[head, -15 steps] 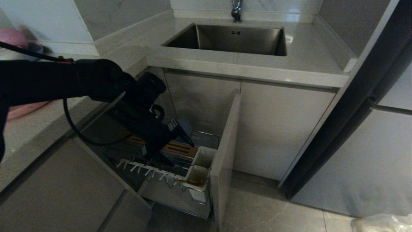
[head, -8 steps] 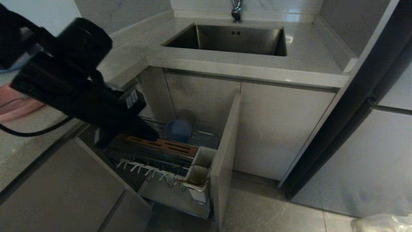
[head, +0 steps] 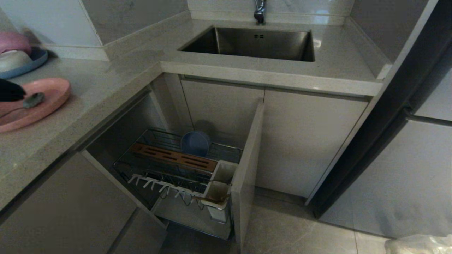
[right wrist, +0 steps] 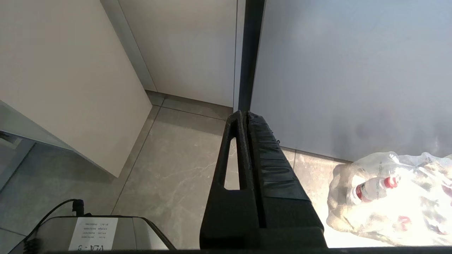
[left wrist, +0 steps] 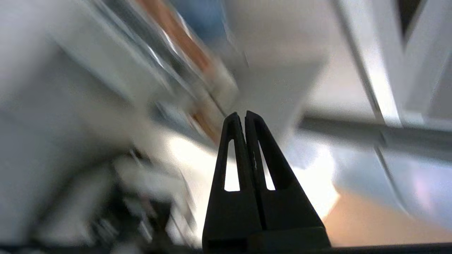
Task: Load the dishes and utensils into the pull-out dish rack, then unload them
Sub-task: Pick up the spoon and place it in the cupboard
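The blue-grey bowl (head: pixel 195 143) stands on edge at the back of the pull-out dish rack (head: pixel 155 174), behind its wooden strip (head: pixel 173 157). On the counter at the left, the pink plate (head: pixel 53 97) carries the grey spoon (head: pixel 33 100). My left gripper (head: pixel 19 92) shows only as a black tip at the picture's left edge, just beside the spoon's head. In the left wrist view the left gripper (left wrist: pixel 244 113) is shut with nothing between its fingers. Light-brown chopstick ends (head: pixel 204 199) lie at the near white cup (head: pixel 216 192). My right gripper (right wrist: pixel 245 113) hangs shut above the floor.
The rack's beige front panel (head: pixel 247 165) juts out into the floor space. A blue plate (head: pixel 33 63) with small pink and white bowls sits at the counter's back left. The sink (head: pixel 254 44) lies beyond. A plastic bag of bottles (right wrist: pixel 392 197) lies on the floor.
My left arm rose out of the rack, leaving the bowl standing there, and swung left to the pink plate at the picture's edge. Its fingers have shut.
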